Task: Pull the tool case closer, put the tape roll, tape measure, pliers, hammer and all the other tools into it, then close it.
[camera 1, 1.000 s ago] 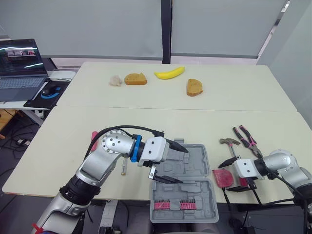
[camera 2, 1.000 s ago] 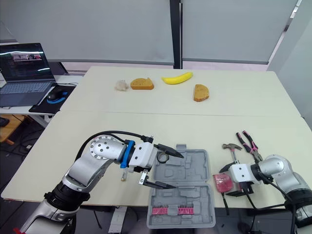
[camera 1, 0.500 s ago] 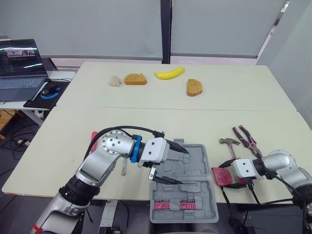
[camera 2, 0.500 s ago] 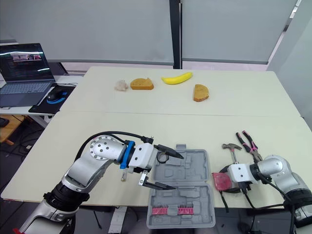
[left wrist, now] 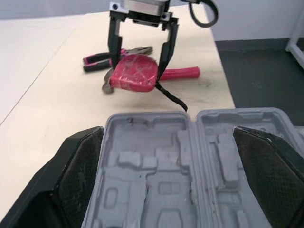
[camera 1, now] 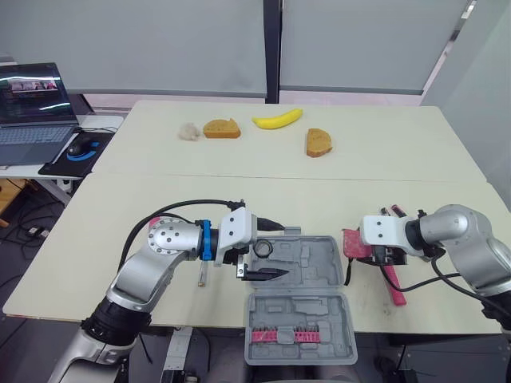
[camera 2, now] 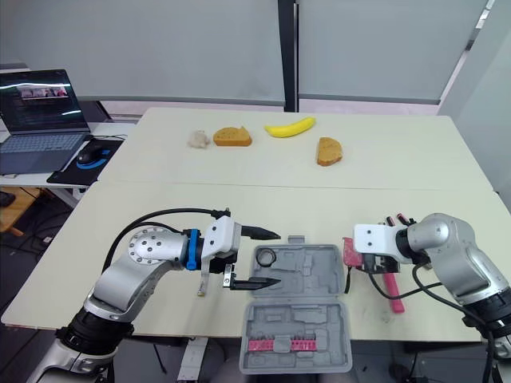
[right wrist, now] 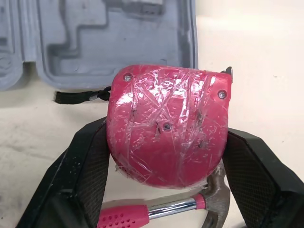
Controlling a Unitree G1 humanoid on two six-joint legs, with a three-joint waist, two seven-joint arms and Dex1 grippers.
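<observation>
Right gripper (left wrist: 138, 71): clamped on the tape measure (right wrist: 166, 128), one black finger on either side of its pink body.
Tape measure: seemingly lifted clear of the table, towards the near right part, just beside the right wall of the tool case (camera 1: 307, 263); black strap dangling towards that wall.
Tool case: open at the near edge of the table, nearer half reaching past that edge, moulded pockets facing up, hinge line running along the near edge.
Direction of carry: case directly to the left of the held tape measure; probably a short sideways move over the right wall, then a lowering into a pocket.
Left gripper (camera 1: 274, 251): spread wide, holding nothing, over the far left corner of the case, next to a small ring (camera 1: 262, 249) lying in a pocket.
Nearer arm: the right, already loaded.
Under the right gripper: hammer (camera 1: 391, 285) and pliers (camera 1: 392, 212) on the table, towards the right edge.
Likely snag: strap catching on the case wall.
</observation>
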